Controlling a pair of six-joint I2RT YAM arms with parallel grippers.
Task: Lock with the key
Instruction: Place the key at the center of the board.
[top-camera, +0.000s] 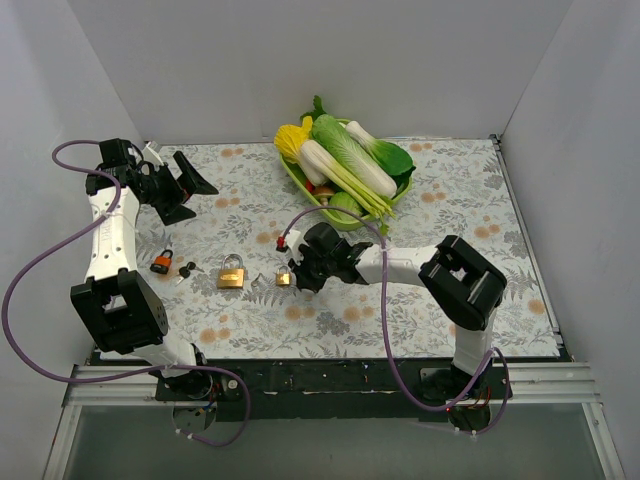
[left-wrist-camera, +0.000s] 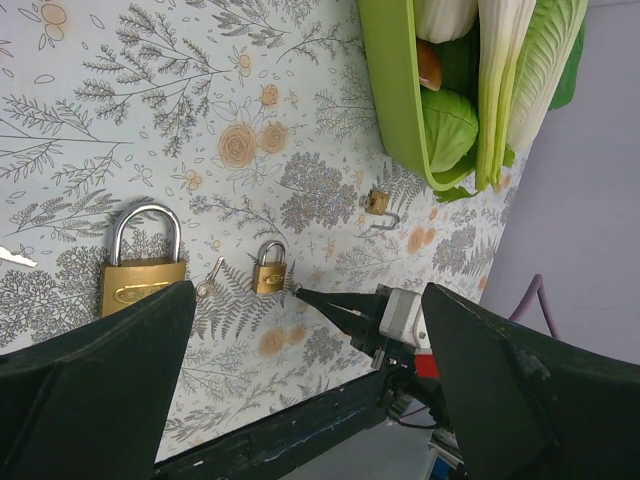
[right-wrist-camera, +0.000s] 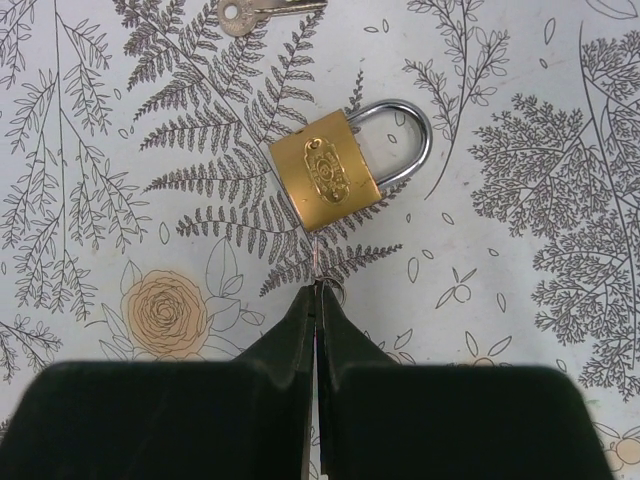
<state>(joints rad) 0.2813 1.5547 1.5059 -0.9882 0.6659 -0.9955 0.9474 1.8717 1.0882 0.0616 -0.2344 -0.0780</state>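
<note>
Padlock (right-wrist-camera: 335, 180) just ahead of right claw (right-wrist-camera: 317, 292)

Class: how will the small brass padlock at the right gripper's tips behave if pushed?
The small brass padlock looks solid metal: probably stiff, heavy for its size. Lying flat on the tablecloth, it should slide, not roll. A key pushing at its corner may twist it.

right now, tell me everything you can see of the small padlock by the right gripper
The small padlock has a brass-coloured body with an oval stamp and a silvery shackle, seemingly closed. It lies flat on the floral tablecloth. A key runs from near its corner into the shut right gripper.
</note>
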